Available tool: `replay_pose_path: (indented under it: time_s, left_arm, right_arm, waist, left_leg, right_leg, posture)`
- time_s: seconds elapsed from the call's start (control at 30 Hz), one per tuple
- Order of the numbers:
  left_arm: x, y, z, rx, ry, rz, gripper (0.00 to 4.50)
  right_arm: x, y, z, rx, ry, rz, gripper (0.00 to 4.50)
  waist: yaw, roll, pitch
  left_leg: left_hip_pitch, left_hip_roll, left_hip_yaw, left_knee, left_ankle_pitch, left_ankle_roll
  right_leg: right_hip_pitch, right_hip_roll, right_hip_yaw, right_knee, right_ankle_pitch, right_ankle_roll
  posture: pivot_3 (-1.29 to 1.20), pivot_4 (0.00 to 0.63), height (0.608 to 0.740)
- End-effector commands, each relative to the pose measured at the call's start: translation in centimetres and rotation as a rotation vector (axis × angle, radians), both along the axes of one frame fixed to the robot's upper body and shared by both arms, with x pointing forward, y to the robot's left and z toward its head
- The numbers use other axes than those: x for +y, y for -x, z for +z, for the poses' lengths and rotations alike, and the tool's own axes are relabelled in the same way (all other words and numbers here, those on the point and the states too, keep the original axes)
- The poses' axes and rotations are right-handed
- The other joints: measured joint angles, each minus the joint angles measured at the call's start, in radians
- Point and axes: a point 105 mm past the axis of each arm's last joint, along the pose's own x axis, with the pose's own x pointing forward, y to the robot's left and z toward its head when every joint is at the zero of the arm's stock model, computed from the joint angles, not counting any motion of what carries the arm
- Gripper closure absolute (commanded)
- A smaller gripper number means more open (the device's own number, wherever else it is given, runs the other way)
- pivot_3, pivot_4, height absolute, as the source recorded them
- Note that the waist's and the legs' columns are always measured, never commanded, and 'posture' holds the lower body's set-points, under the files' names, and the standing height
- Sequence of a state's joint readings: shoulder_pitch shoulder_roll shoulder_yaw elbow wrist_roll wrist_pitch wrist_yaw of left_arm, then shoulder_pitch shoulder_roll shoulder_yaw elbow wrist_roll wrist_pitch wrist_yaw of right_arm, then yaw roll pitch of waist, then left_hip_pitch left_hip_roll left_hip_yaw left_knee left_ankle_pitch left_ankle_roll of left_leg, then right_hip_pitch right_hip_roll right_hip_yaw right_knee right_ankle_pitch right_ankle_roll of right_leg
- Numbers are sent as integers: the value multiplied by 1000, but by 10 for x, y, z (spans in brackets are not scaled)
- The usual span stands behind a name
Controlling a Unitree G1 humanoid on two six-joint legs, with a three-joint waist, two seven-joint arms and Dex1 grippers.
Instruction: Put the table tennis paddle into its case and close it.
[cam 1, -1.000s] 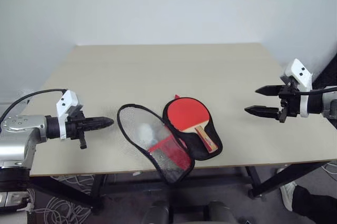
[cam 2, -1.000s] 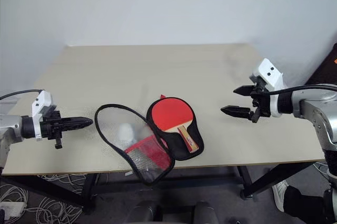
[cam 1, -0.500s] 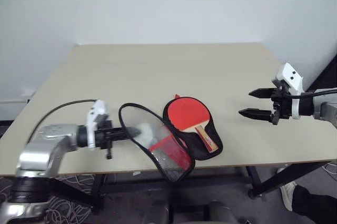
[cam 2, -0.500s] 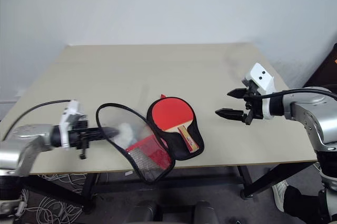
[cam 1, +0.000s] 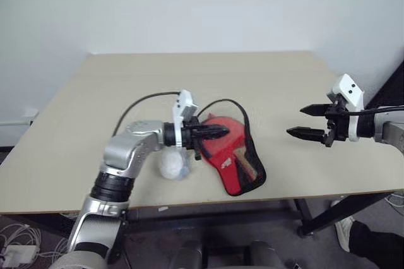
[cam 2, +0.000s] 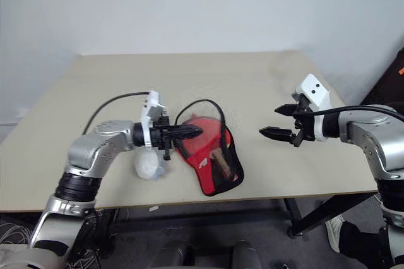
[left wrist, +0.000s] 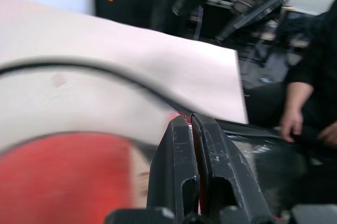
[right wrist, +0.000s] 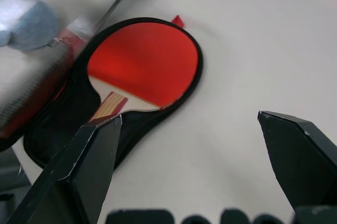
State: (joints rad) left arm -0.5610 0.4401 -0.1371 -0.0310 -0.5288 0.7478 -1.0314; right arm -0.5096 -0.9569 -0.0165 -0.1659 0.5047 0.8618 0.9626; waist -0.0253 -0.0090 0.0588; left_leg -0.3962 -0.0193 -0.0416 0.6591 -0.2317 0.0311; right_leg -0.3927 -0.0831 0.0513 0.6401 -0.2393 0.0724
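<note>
Left claw (cam 1: 222, 132), clenched with its two black fingers pressed together, points toward the right edge of the tabletop (cam 1: 126, 79) and hangs over the case (cam 1: 243, 171); whether the fingers pinch the raised flap or only push against it cannot be told. Right claw (cam 1: 298, 122) stands released, its jaws spread wide, above the right part of the tabletop, well apart from the case and aimed toward it.

Case: near the front edge of the tabletop, about midway along it. Its long axis runs obliquely, the round end toward the middle of the tabletop and the narrow end toward the front right corner. One half lies flat with its black lining up; the other half, a flap with a clear panel and black edging (cam 2: 201, 103), is lifted and arches over the lower half.

Table tennis paddle (right wrist: 142, 63): lies inside the lower half of the case, red face up. Its axis follows that of the case, the wooden handle (right wrist: 109, 104) pointing to the narrow end and the front right corner.

A white ball (cam 1: 170, 167) rests on the tabletop just beside the case, on its left, beneath the left forearm.
</note>
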Motion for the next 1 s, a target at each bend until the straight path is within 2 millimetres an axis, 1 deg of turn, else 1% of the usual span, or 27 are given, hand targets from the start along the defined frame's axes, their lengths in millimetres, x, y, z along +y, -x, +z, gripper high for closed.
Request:
replay_pose_path:
  time_s: [0.03,0.17,0.27,0.4,0.43,0.57,0.63,0.73,0.8,1.0]
  left_arm:
    - [-2,23,-6,74,-8,-38,4473]
    - [0,53,-23,209,-21,-61,4473]
    - [5,65,-24,288,-14,-50,3871]
    - [13,76,-28,373,-15,-30,2503]
    - [15,78,-31,395,-22,-19,2100]
    - [23,79,-44,468,-64,50,723]
    - [26,81,-45,499,-60,60,723]
    - [30,81,-53,552,-59,101,723]
    - [29,80,-59,575,-62,114,723]
    - [17,73,-67,648,-43,135,723]
  right_arm:
    - [-4,-1,19,-77,10,-8,0]
    - [-2,3,14,-62,6,-3,0]
    - [-1,4,10,-51,0,-3,0]
    - [3,6,7,-42,-11,6,0]
    - [5,6,6,-41,-15,8,0]
    - [10,8,5,-37,-25,18,0]
    - [10,9,4,-36,-25,18,0]
    - [11,10,3,-31,-34,14,0]
    - [13,11,3,-30,-36,13,0]
    - [16,13,4,-31,-48,11,0]
  waist:
    - [-1,0,0]
    - [2,0,0]
    - [6,-1,1]
    - [4,-1,1]
    - [4,-1,1]
    - [4,-1,1]
    - [5,-1,1]
    - [5,-1,1]
    - [5,-1,1]
    - [5,-1,1]
  left_leg:
    - [1,0,0,-1,0,0]
    - [1,1,1,0,0,0]
    - [0,0,0,1,0,0]
    - [1,0,-1,2,0,0]
    - [1,0,-1,1,0,0]
    - [1,0,0,1,0,0]
    - [1,0,0,1,0,0]
    - [1,0,-1,1,0,0]
    - [1,0,-1,2,0,0]
    - [1,-1,-1,1,0,0]
  right_leg:
    - [0,0,1,0,0,0]
    - [0,0,1,0,0,0]
    - [1,0,0,0,0,0]
    - [1,-1,0,0,0,0]
    - [1,-1,0,0,0,0]
    - [1,0,0,0,0,0]
    - [1,-1,0,0,0,0]
    - [1,-1,0,0,0,0]
    - [2,-1,0,0,0,0]
    - [1,-1,0,0,0,0]
  posture:
    - [0,0,740]
    - [0,0,740]
    - [0,0,740]
    - [0,0,740]
    - [0,0,740]
    - [0,0,740]
    - [0,0,740]
    - [0,0,740]
    - [0,0,740]
    - [0,0,740]
